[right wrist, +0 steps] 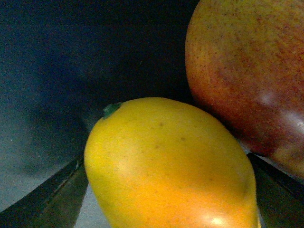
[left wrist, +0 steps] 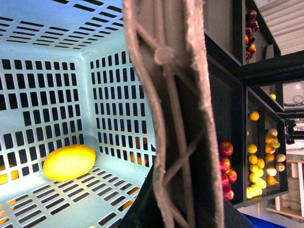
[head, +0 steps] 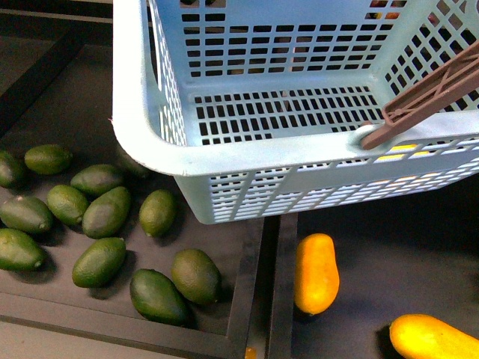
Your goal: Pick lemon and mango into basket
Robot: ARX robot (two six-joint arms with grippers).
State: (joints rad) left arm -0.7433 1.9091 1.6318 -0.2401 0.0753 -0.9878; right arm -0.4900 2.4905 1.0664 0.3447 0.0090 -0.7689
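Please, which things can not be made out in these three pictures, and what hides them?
- Front view: one mango is cut off by the lower edge, and no pincer shows.
- Left wrist view: the brown handle covers the middle. It hides part of the basket and the left pincer.
- Right wrist view: the camera is too close. A mango fills the lower middle, so whether the right pincer is shut cannot be told.

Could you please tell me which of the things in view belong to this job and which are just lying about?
For the job: lemon, basket, mango by the right wrist camera.
Lying about: dark green fruits, middle mango, corner mango, reddish fruit, shelved apples.
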